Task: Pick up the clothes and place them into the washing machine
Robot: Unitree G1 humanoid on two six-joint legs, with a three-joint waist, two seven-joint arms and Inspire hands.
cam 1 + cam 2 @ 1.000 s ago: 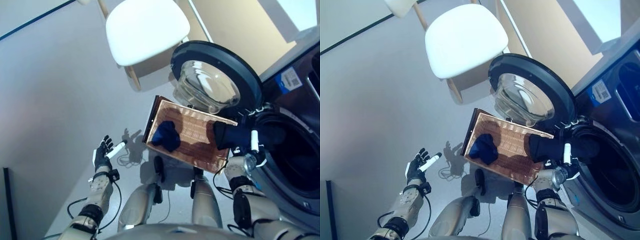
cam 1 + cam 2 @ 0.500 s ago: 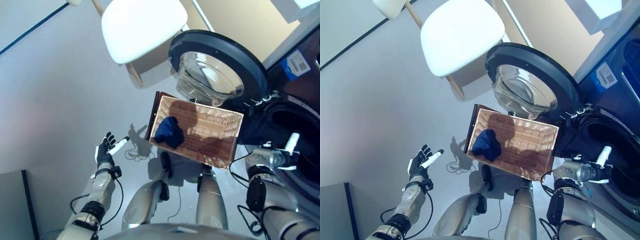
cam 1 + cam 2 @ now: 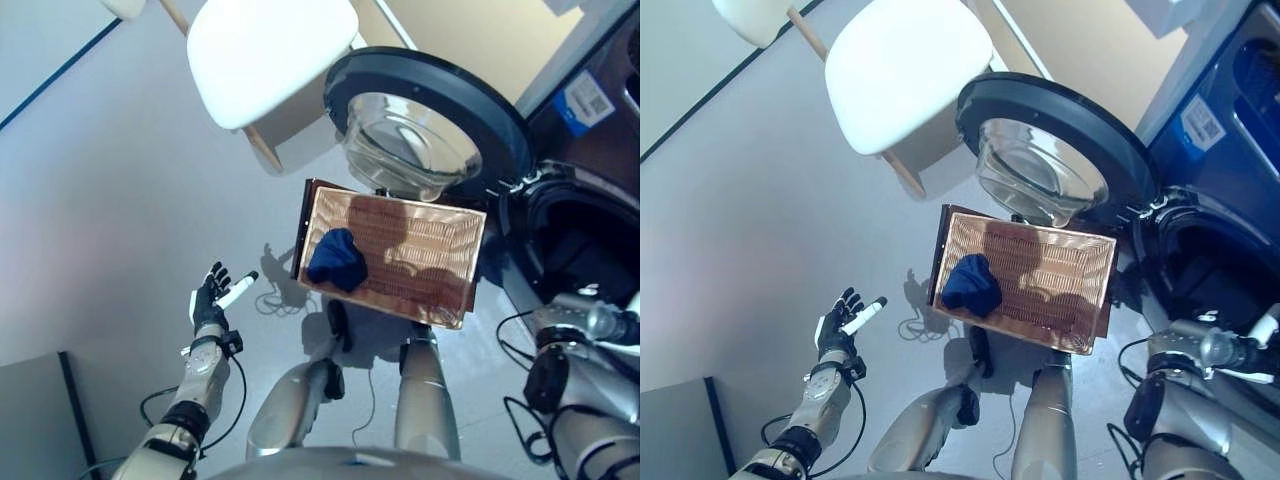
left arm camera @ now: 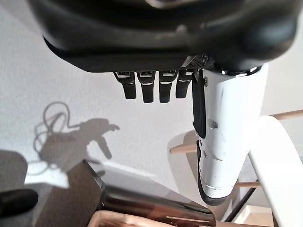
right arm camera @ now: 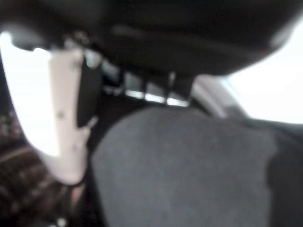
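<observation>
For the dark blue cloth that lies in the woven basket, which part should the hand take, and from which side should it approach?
Take the dark blue cloth at its raised, bunched middle, coming straight down from above. It lies crumpled in a heap near one end of the woven basket, whose walls block a sideways approach, and the bunched folds probably give curled fingers something to pinch.

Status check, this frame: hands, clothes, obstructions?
Left hand open, idle. Right hand at washer opening, dark cloth close by. Blue garment in basket. Door open.
</observation>
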